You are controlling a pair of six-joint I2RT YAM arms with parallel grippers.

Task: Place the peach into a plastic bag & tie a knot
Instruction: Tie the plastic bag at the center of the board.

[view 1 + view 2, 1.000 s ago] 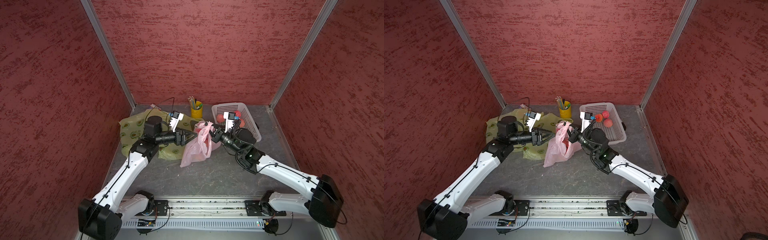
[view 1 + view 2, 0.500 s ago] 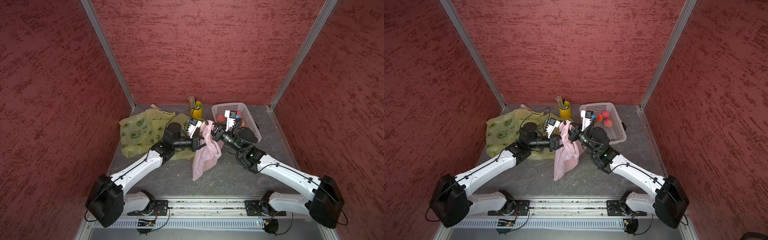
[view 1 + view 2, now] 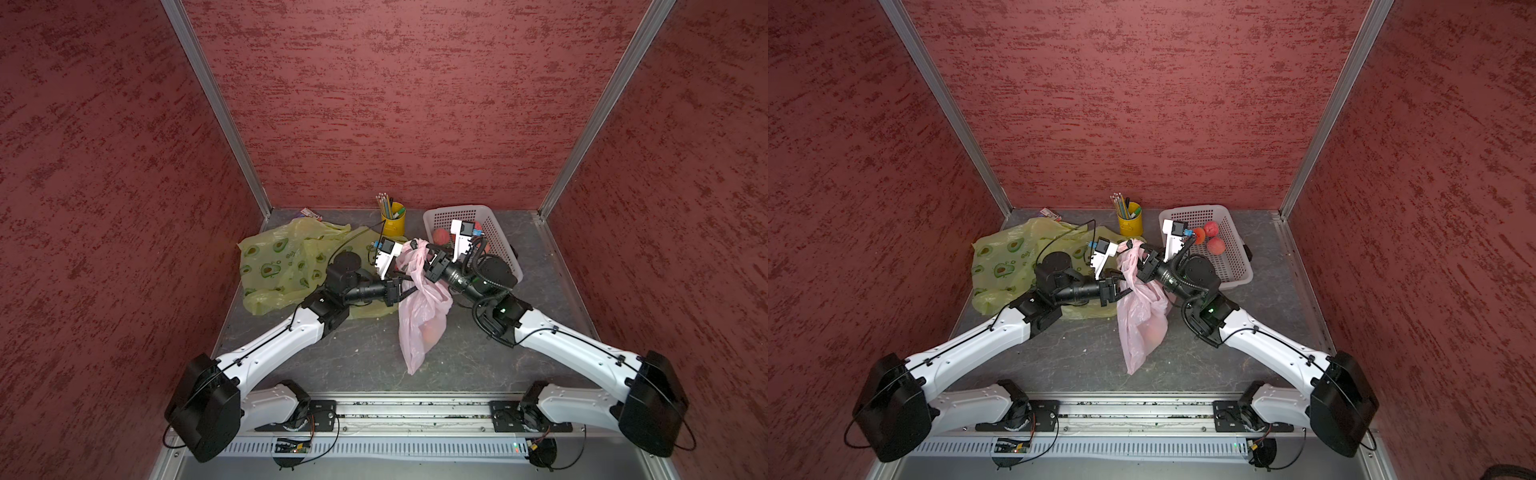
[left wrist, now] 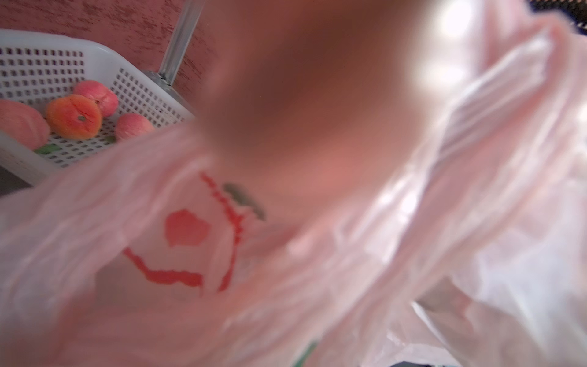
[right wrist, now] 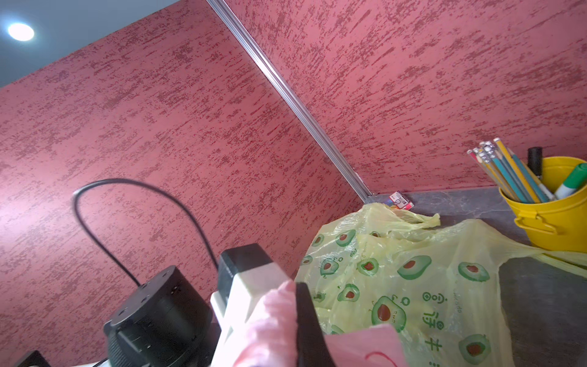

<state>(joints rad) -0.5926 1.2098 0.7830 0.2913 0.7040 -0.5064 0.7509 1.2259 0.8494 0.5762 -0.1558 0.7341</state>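
Veiling the peach (image 3: 432, 335), pink bag (image 3: 410, 332) blurs its outline.

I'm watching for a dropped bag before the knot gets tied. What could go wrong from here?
1. The pink bag hangs from the right pincer by a thin bunch of plastic, with the peach weighing low inside; it could slip out or tear.
2. The left pincer is at the bag's neck, but its grip is unclear and its wrist view is smothered in plastic, so a grab may miss.
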